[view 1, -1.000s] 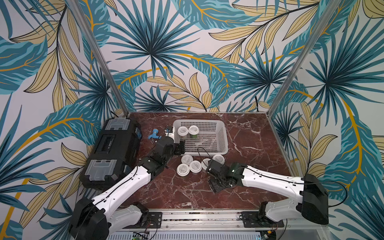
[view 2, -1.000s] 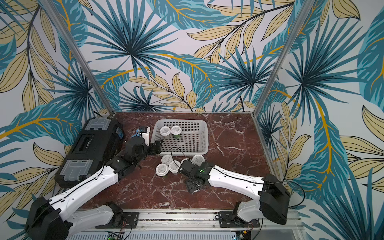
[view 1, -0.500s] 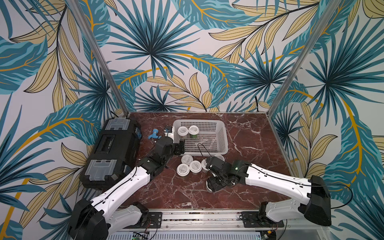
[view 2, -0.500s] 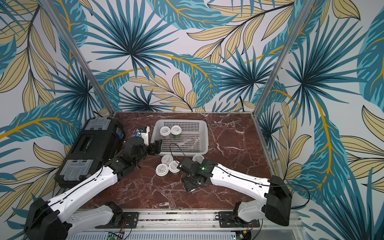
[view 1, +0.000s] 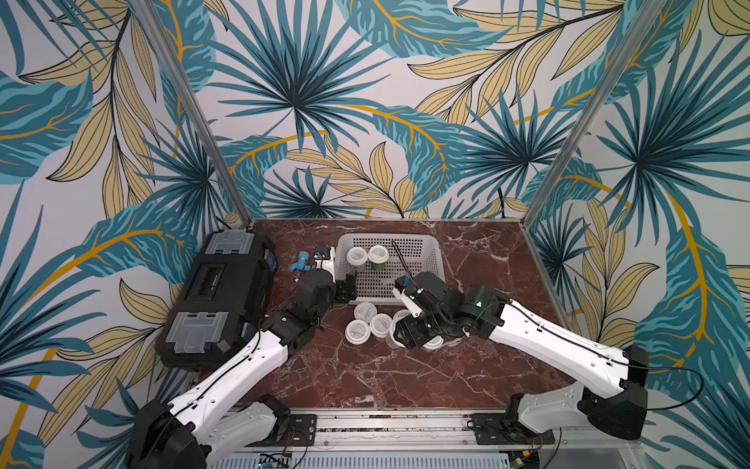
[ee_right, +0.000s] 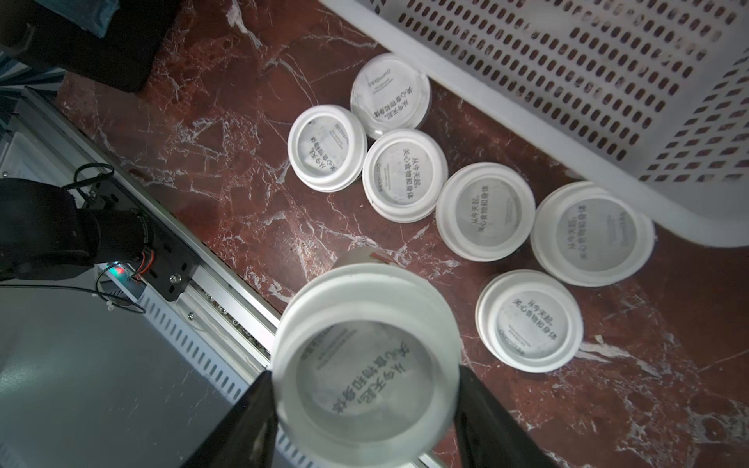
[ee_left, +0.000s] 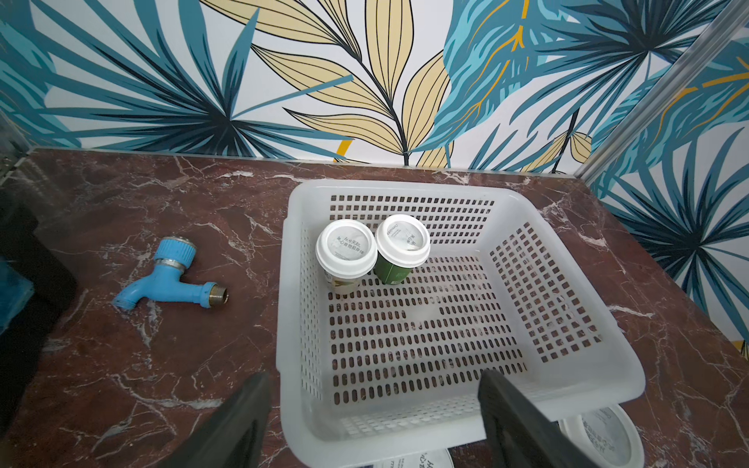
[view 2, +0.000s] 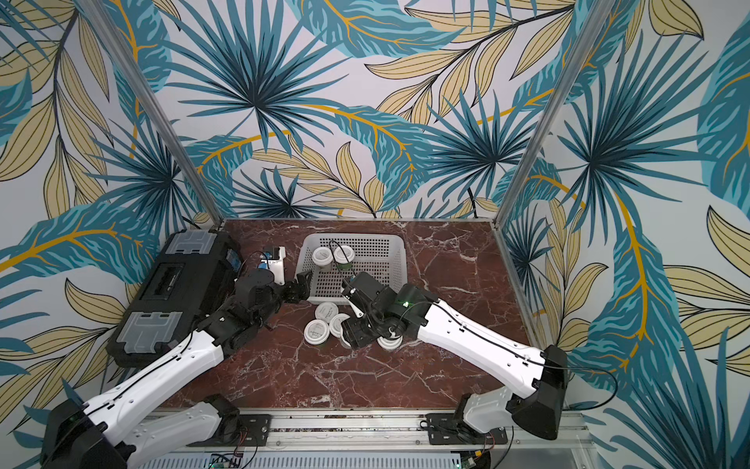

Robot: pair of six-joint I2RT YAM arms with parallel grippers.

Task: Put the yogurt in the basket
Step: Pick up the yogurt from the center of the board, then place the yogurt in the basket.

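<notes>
A: Right tool (ee_right: 364, 405), state?
B: Clamped on one yogurt cup (ee_right: 367, 348), one finger on each side just below the white lid. The lid faces the wrist camera and its grey print is legible. The cup is clear of the table (view 1: 365, 377).
A: Left tool (ee_left: 377, 409)?
B: Wide, nothing between the fingers. It is at the near left corner of the basket (ee_left: 405, 186), with one finger outside the wall and the other over the near rim. I cannot tell if it touches.
A: Remaining yogurt?
B: Two are in the basket, upright and touching each other, toward its far left corner: a pale-sided cup (ee_left: 346, 249) and a green-sided cup (ee_left: 402, 241). A cluster of six cups (ee_right: 405, 175) stands on the table, lids up, just beside the basket's near wall. Several of them touch.
A: Other items?
B: A blue tap fitting (ee_left: 170, 275) lies on the table between the basket and the black toolbox (view 1: 219, 300), apart from both.
</notes>
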